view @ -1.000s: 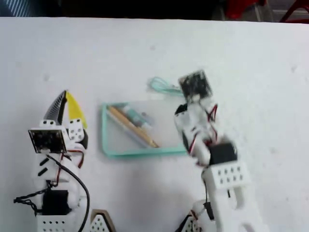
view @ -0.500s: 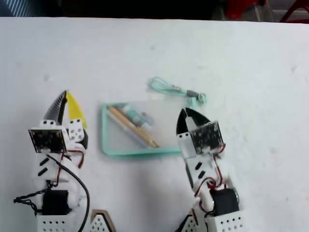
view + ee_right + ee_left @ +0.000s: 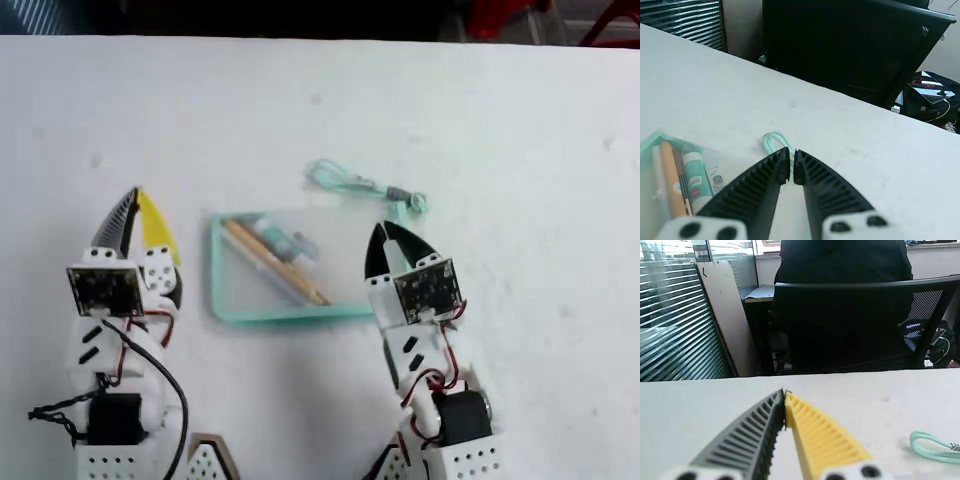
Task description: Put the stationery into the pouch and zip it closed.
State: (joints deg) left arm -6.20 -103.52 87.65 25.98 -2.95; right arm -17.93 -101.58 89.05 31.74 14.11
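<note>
Our right pincer [image 3: 384,230] sat pressed together, empty, just beside the pouch [image 3: 290,317]; the left pincer [image 3: 135,192], likewise pressed together, lay well apart. With the pencil [image 3: 275,262] inside the pouch on the bench [image 3: 520,130], we judged zipping in hand: next, pinch the zip pull [image 3: 405,196].

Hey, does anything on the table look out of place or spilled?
Nothing stands out. The pouch lies flat with the stationery inside, and its strap trails on the table. The left gripper and right gripper are shut, holding nothing.
</note>
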